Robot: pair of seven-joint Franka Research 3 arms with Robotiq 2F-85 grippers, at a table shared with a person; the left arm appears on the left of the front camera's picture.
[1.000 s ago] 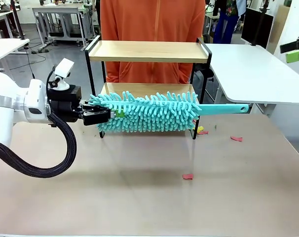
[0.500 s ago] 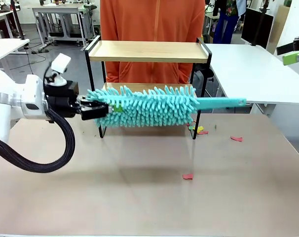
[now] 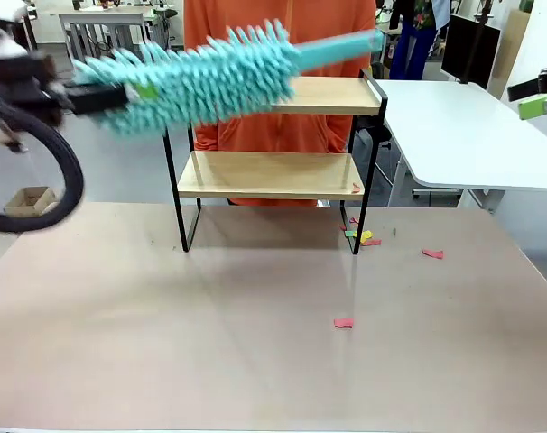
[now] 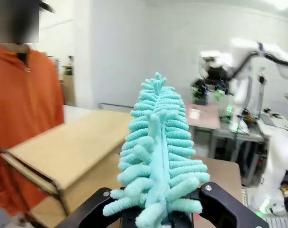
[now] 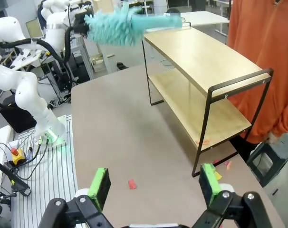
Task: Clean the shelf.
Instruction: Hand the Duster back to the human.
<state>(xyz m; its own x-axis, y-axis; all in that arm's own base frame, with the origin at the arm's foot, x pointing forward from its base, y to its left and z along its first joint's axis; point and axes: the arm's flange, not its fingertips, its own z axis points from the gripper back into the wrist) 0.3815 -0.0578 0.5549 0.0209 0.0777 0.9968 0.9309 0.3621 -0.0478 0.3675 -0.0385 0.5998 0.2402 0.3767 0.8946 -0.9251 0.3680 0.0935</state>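
The shelf (image 3: 273, 171), two light wooden boards in a thin black frame, stands at the table's far side in front of a person in orange. My left gripper (image 3: 106, 96) is shut on a teal chenille duster (image 3: 201, 79), holding it raised at top-board height, its handle slanting up to the right over the top board (image 3: 328, 94). The left wrist view shows the duster (image 4: 158, 142) standing up between my fingers, with the shelf (image 4: 68, 152) to the left below. My right gripper (image 5: 151, 183) is open, high above the table, looking down at the shelf (image 5: 201, 85) and the duster (image 5: 120, 26).
Small red and yellow paper scraps lie on the table: one (image 3: 344, 322) mid-right, one (image 3: 433, 253) far right, several (image 3: 359, 236) by the shelf's right leg, one (image 3: 356, 188) on the lower board. A white table (image 3: 463, 135) stands at the right.
My left arm has lifted the duster from in front of the lower board up to the top board's level and pulled back left; the lower board is now uncovered.
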